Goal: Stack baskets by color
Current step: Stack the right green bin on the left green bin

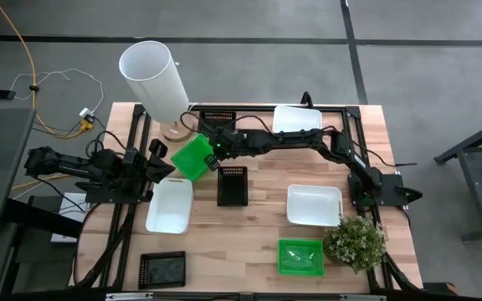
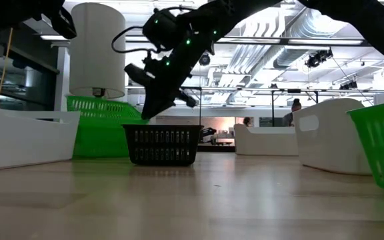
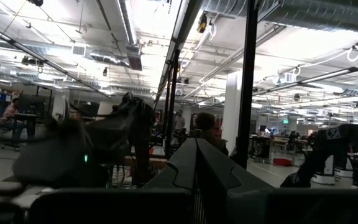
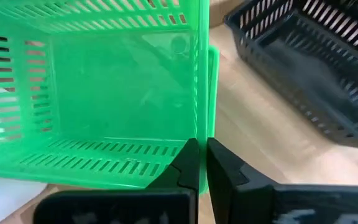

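Note:
My right gripper (image 1: 210, 153) reaches across the table and is shut on a green basket (image 1: 192, 157) at the centre left. That basket (image 4: 98, 93) sits tilted. A black basket (image 1: 233, 185) stands just to its right on the table. A second green basket (image 1: 300, 255) rests near the front edge, beside a plant. White baskets lie at the left (image 1: 170, 206), at the right (image 1: 314, 205) and at the far edge (image 1: 297, 119). Other black baskets stand at the far edge (image 1: 217, 119) and at the front left (image 1: 162, 269). My left gripper (image 1: 164, 160) waits shut at the table's left side, holding nothing. My right gripper pinches the green basket's side wall (image 4: 202, 127), the one facing the black basket, one finger (image 4: 188, 163) inside and the other (image 4: 224, 167) outside. The fingers slant down from the table's right. The basket is tilted; whether its bottom is clear of the table I cannot tell.
A tall white cylinder (image 1: 153, 79) stands at the far left corner on a wooden base. A potted plant (image 1: 355, 242) sits at the front right. The black basket (image 4: 309, 68) lies close beside the held green one. A dark frame runs along the table's edges.

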Action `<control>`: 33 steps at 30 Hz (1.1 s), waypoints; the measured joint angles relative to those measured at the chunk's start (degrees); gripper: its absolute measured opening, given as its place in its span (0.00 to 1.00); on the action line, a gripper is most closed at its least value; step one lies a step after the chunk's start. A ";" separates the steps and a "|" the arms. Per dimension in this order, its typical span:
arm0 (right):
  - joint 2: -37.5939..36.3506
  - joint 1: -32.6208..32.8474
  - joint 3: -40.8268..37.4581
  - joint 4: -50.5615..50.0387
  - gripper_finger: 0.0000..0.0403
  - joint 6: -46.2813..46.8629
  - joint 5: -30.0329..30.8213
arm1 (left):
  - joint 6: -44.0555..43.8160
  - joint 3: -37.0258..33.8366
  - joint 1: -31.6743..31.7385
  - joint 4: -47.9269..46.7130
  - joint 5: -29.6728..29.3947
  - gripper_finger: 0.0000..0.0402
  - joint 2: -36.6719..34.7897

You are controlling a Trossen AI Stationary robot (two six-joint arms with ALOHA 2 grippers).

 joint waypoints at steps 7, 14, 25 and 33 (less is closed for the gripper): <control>-1.59 -0.87 0.02 -2.43 0.00 -0.74 -2.04 | 0.00 0.00 0.00 -0.30 -0.24 0.00 0.00; -1.66 -1.92 0.02 -5.15 0.00 -0.54 -7.76 | 0.02 0.00 0.00 -0.31 -0.26 0.00 0.00; -1.66 -2.88 0.02 -7.84 0.00 -0.51 -8.25 | 0.02 0.00 0.02 -0.32 -0.26 0.00 0.00; -1.66 -2.97 0.02 -7.92 0.04 -0.76 -8.28 | 0.02 0.00 0.02 -0.32 -0.26 0.00 0.00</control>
